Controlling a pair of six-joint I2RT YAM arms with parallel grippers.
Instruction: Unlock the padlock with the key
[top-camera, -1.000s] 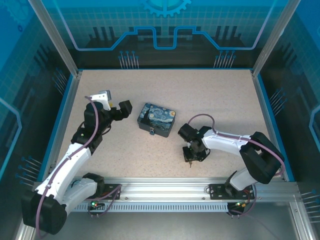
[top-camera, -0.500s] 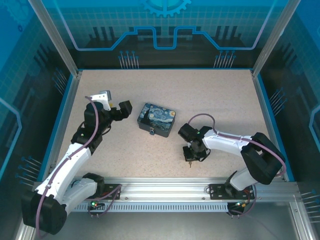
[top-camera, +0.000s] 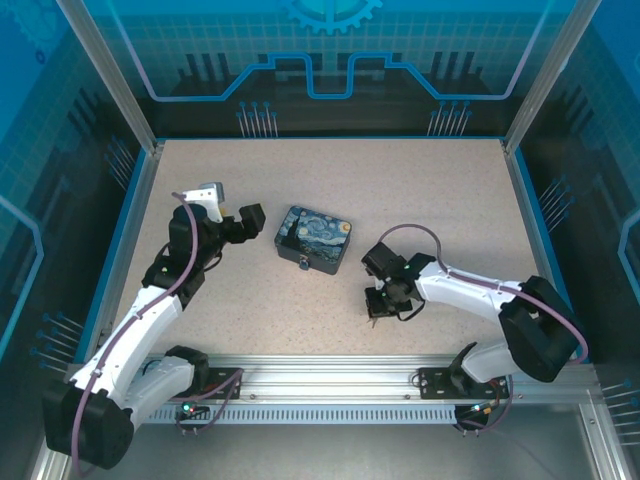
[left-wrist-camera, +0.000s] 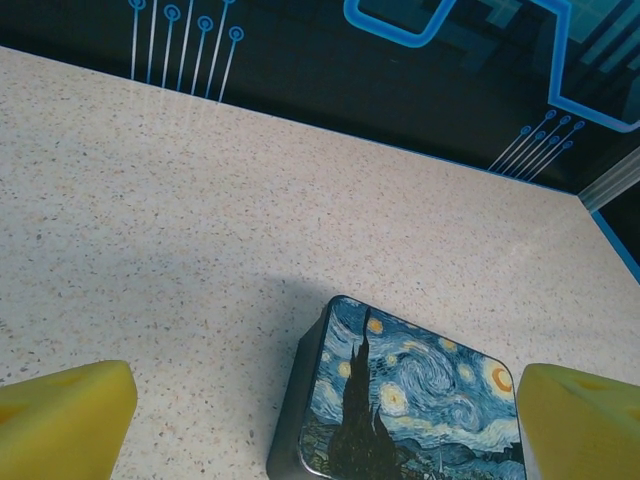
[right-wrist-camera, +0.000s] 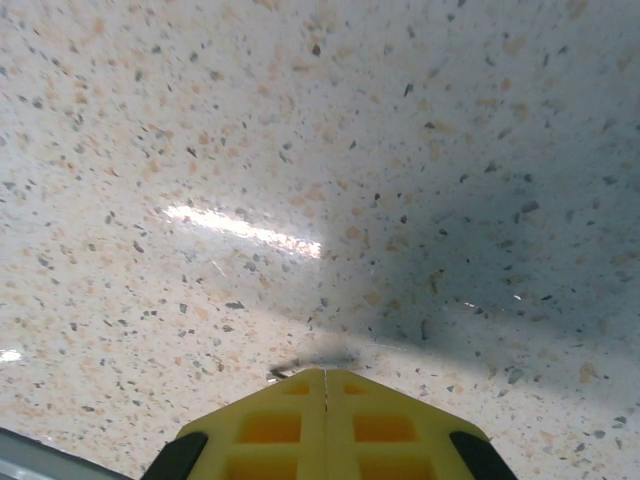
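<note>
The tiny padlock hangs at the near side of the dark-blue starry-night tin. My right gripper points down at the table, to the right of the tin and nearer the front edge. Its yellow fingers are pressed together. A thin dark end of the key sticks out to the left of their tips, just above the table. My left gripper hovers left of the tin, wide open, with nothing between its fingers. The same gripper shows from above.
The speckled table is ringed by a blue border and aluminium frame posts. A metal rail with the arm bases runs along the near edge. Glass walls enclose the sides and back.
The right gripper's fingers have closed on the key that lay by their tips. The right forearm and elbow swung to the right. The left arm has not moved.
</note>
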